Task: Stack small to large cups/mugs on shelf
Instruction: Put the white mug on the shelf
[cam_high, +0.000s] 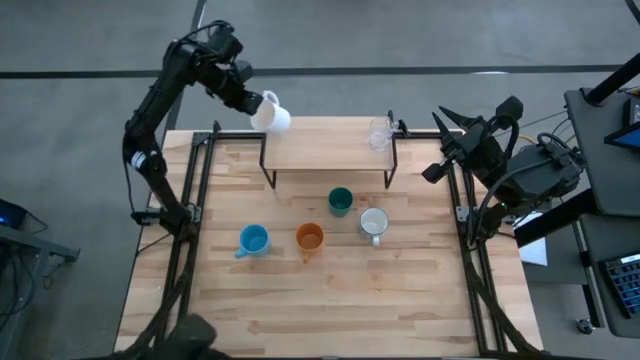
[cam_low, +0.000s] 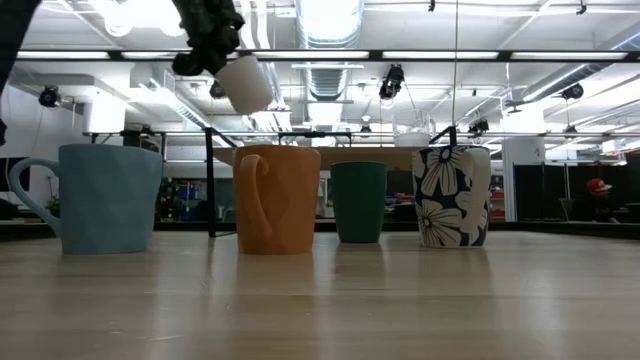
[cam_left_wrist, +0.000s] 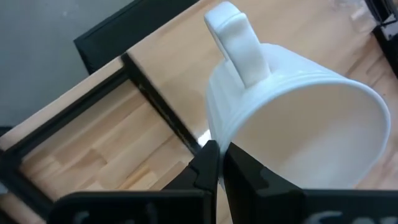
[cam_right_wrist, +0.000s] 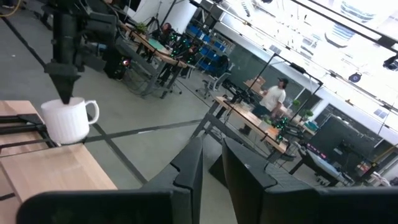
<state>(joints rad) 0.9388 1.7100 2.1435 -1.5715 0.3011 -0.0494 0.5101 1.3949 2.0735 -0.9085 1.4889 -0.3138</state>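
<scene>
My left gripper (cam_high: 250, 102) is shut on a white mug (cam_high: 271, 115), held in the air at the far left corner of the shelf (cam_high: 325, 152). The shelf is a light-wood board on black legs. A clear glass (cam_high: 380, 133) stands on its right end. On the table in front of the shelf stand a dark teal cup (cam_high: 340, 201), a white flowered mug (cam_high: 373, 224), an orange mug (cam_high: 309, 238) and a light blue mug (cam_high: 253, 240). My right gripper (cam_right_wrist: 211, 152) waits at the table's right side, slightly open, with nothing between its fingers. My left gripper pinches the white mug's rim (cam_left_wrist: 214, 138) on the side next to the handle (cam_left_wrist: 239, 43), one finger inside the mouth and one outside. The fingers come slanting down from above. The mug hangs tilted below them (cam_low: 245, 82), lifted clear of shelf and table.
Black frame rails (cam_high: 190, 190) run along the table's left and right edges. The shelf's middle and left part (cam_high: 310, 150) is bare. Bare tabletop lies near the front edge (cam_high: 330, 310). Desks and a person (cam_right_wrist: 272, 96) are in the room beyond.
</scene>
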